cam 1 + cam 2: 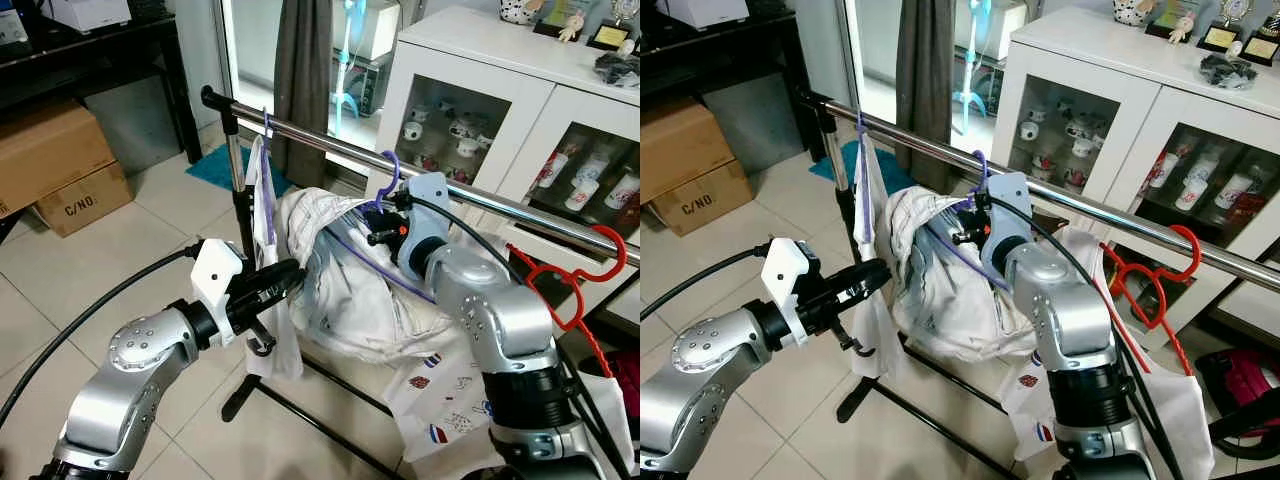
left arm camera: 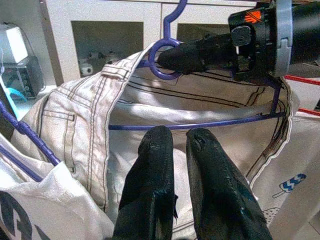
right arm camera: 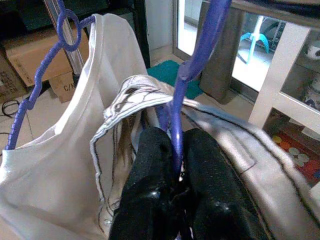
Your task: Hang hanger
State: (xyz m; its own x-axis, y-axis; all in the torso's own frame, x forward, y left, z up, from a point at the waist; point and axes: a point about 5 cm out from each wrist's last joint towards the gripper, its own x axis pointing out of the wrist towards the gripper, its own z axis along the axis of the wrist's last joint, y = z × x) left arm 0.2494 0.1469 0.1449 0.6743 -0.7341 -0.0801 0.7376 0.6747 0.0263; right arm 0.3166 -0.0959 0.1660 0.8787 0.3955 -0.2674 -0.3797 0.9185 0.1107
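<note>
Pinching the purple hanger (image 3: 176,115) by its neck, the right gripper (image 3: 175,165) has both fingers pressed tight on it. Hanger carries a pale striped garment (image 1: 350,285), bunched up, hook (image 1: 388,172) just under the metal rail (image 1: 330,145), approx rail's middle. Can't tell if hook actually touches rail; lower bar mostly in view across garment's opening. Left gripper (image 2: 175,165) at 9 o'clock of garment, fingers close together w/ slim gap, holding nothing. Red hanger (image 1: 560,285) at 3 o'clock on rail, white shirt (image 3: 55,150) at 9. Cabinet (image 1: 470,60) behind.

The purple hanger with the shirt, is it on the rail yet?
Not yet: the purple hanger's hook sits beside the rail, gripped by the right gripper.
</note>
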